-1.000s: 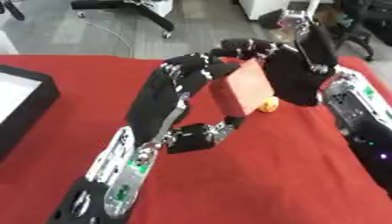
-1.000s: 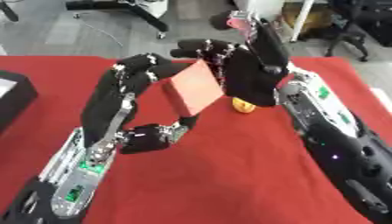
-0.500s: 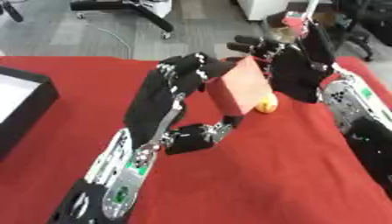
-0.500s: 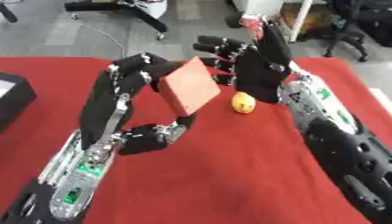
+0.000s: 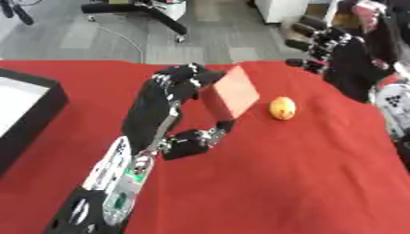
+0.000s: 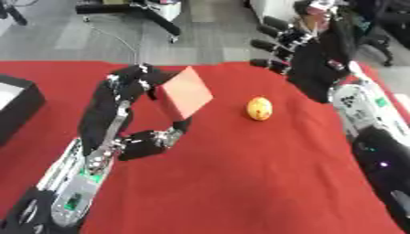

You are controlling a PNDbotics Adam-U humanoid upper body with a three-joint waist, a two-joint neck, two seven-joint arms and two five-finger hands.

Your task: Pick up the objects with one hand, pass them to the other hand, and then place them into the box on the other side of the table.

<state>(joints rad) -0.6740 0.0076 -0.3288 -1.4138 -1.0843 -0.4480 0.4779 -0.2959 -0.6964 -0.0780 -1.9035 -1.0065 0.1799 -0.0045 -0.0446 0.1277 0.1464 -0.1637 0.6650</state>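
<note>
A pinkish-red block (image 5: 231,92) is held above the red table (image 5: 264,183) in my left hand (image 5: 170,103), fingers curled over its top and thumb under it. My right hand (image 6: 315,57) hovers open at the upper right, fingers spread, apart from the block. A small yellow-orange round object (image 5: 282,108) lies on the cloth between the two hands. A black box (image 5: 28,109) with a white inside stands at the table's left edge.
Beyond the table's far edge lie grey floor, an office chair base (image 5: 136,9) and furniture. The red cloth stretches bare across the front and right of the table.
My right hand has let go of the block and pulled away to the upper right. The left hand now holds the block alone and has shifted it slightly left.
</note>
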